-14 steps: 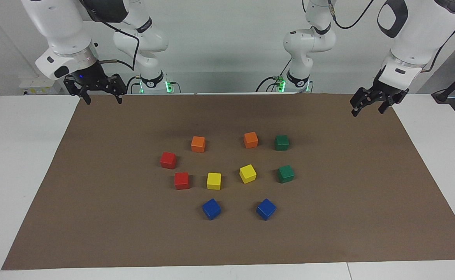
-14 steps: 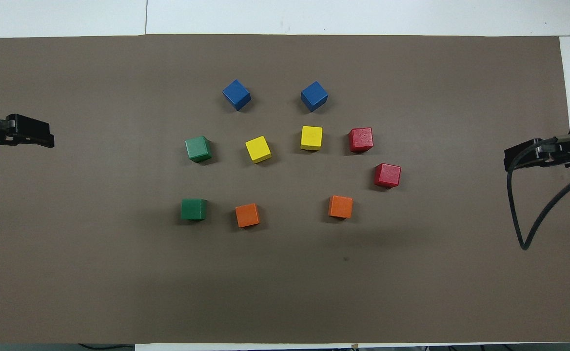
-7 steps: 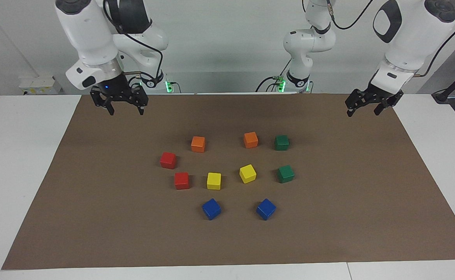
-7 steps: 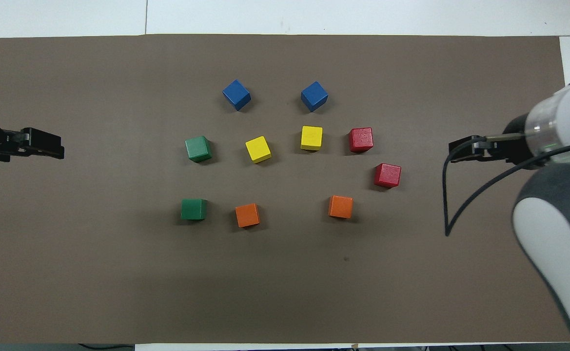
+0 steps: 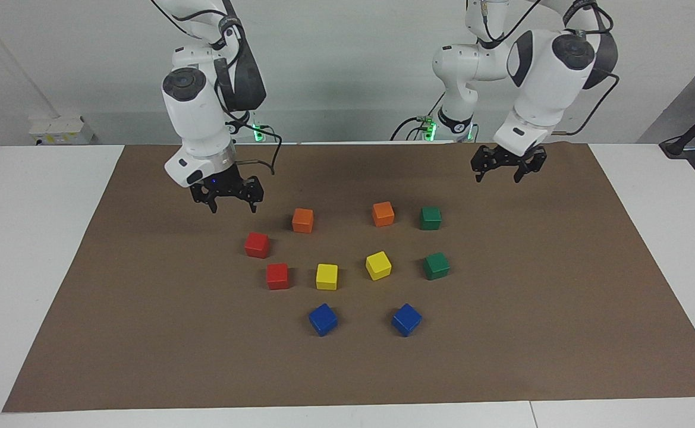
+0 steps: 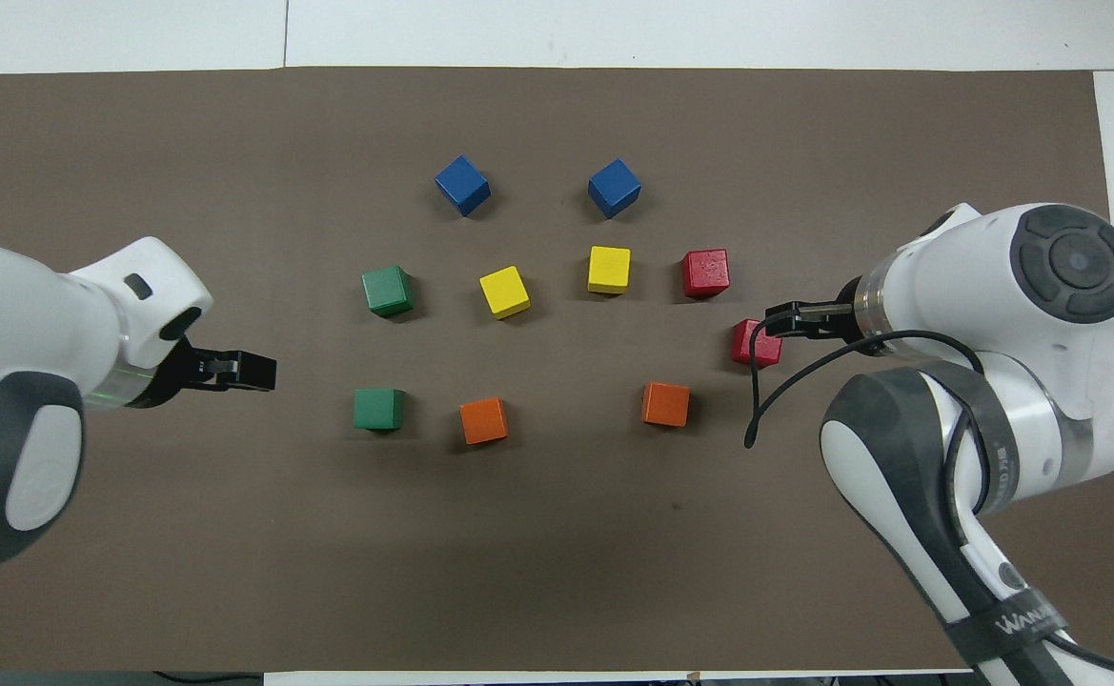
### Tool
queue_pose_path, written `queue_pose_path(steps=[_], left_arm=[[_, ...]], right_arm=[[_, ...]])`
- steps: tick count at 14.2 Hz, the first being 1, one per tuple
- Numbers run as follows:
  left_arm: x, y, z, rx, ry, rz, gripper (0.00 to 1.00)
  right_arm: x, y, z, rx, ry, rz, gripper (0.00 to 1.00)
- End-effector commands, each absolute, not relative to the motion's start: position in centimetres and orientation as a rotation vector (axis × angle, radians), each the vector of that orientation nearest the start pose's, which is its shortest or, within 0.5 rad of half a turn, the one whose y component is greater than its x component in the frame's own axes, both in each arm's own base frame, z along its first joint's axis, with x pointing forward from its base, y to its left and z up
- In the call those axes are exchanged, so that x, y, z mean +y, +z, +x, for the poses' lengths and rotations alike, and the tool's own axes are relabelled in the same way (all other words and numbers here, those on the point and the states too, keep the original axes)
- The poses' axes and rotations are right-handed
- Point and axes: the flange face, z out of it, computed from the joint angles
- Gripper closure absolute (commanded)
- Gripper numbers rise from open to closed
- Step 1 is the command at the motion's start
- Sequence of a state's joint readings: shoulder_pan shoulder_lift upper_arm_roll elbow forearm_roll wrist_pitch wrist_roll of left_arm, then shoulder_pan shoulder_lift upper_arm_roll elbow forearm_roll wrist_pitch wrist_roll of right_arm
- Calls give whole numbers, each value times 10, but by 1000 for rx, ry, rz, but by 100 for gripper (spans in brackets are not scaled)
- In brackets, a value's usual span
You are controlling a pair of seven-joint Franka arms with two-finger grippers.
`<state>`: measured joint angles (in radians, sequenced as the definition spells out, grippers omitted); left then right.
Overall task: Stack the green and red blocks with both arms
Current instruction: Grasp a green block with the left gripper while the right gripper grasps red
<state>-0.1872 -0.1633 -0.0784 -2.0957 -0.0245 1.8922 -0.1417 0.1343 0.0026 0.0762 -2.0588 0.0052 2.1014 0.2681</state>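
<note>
Right gripper (image 5: 232, 208) was up in the air over bare mat (image 5: 145, 333), short of the nearer red block (image 5: 257, 245), fingers spread, holding nothing. From overhead it (image 6: 774, 321) overlapped that block's (image 6: 759, 351) edge, but the facing view showed clear air between them

Both red blocks sat at the right arm's end of the cluster, flat on the mat, not touching; farther red block (image 5: 277, 276) was beside a yellow cube (image 5: 326, 277). Nothing stacked

Middle of the cluster: two orange cubes (image 5: 302, 220) (image 5: 383, 214) in the row nearest the robots, a second yellow cube (image 5: 378, 265) tilted off square, two blue cubes (image 5: 323, 319) (image 5: 406, 319) farthest from the robots, both turned corner-on

Both green blocks sat at the left arm's end, apart from each other: nearer green block (image 5: 430, 218) just beside an orange cube, farther green block (image 5: 436, 266) level with the yellow ones

Left gripper (image 5: 508, 175) hung over bare mat toward the left arm's end, near the nearer green block but not over it, fingers spread, empty. Overhead confirmed it (image 6: 266, 372) stopped short of that block (image 6: 378, 409)

Neither arm was touching any cube
</note>
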Motion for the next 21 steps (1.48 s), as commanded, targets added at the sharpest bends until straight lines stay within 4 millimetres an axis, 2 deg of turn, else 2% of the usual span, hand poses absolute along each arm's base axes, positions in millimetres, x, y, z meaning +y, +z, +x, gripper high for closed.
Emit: queue_pose_path(steps=[1, 3, 7, 9, 11, 15, 21], left_arm=[[-162, 457, 461, 166, 29, -3151, 0], [-175, 440, 458, 145, 21, -3154, 0], [-189, 403, 465, 133, 4, -3164, 0], [-191, 385, 468, 96, -31, -3176, 0], [-190, 377, 467, 97, -50, -3180, 0], [-197, 340, 474, 75, -87, -3192, 0], [-200, 318, 474, 72, -100, -3196, 0]], right_arm=[[116, 420, 544, 178, -82, -3102, 0], [127, 407, 546, 234, -93, -3092, 0], [127, 381, 551, 335, -61, -3085, 0], [125, 368, 548, 329, -70, -3084, 0], [123, 356, 545, 330, -115, -3073, 0], [127, 338, 552, 333, -156, -3059, 0], [129, 312, 555, 340, -145, -3057, 0]])
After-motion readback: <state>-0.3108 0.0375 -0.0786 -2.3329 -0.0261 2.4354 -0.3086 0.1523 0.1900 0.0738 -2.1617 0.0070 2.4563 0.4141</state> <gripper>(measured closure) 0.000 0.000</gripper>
